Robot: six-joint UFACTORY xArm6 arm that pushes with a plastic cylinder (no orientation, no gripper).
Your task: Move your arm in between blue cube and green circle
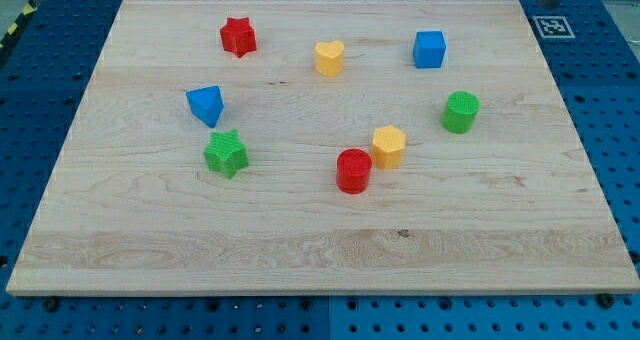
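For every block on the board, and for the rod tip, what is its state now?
blue cube: upright, alone
green cylinder: upright, alone
yellow hexagon block: beside red cylinder, contact unclear
yellow heart: alone
red star: alone
blue triangle block: close above green star
my tip: at the top right, just past the board's corner

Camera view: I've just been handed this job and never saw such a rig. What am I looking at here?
One camera looks down at a wooden board on a blue pegboard. The arm is an xArm6 with a pushing rod; my tip is in view at the top right corner, past the board's edge, and nothing is held. Near the view's top: red star, yellow heart, blue cube. Right: green circle. Left: blue triangle, green star. Middle: red cylinder, yellow hexagon.
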